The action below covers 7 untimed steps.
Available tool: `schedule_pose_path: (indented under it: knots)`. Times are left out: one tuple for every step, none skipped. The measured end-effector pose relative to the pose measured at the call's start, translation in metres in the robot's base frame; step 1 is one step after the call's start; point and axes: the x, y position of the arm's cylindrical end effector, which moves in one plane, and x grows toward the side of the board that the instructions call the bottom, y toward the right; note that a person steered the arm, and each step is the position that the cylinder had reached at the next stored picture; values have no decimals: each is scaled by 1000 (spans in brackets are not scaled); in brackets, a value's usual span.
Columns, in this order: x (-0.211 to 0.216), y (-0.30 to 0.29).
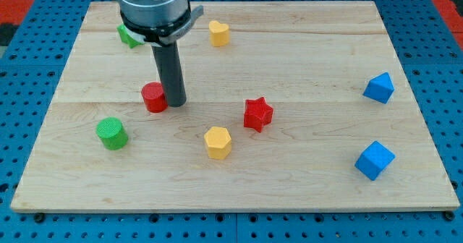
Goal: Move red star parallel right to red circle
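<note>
1. Two red blocks are counted: one red circle and one red star.
2. Two yellow blocks are counted: a yellow hexagon near the view's bottom and a second yellow block near the view's top, whose shape is less plainly read.
3. Two blue blocks are counted at the view's right: an upper blue block and a lower blue cube.
4. Two green blocks are counted: one green cylinder, and one green block that is largely hidden, so its shape cannot be told.
5. Eight blocks are counted in all.
</note>
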Motion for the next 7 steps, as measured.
schedule_pose_path:
  knots:
    - [-1,-13]
    - [6,-73]
    - [3,-70]
    - [-16,-17]
    - [-19,68]
    - [-8,141]
    - [2,221]
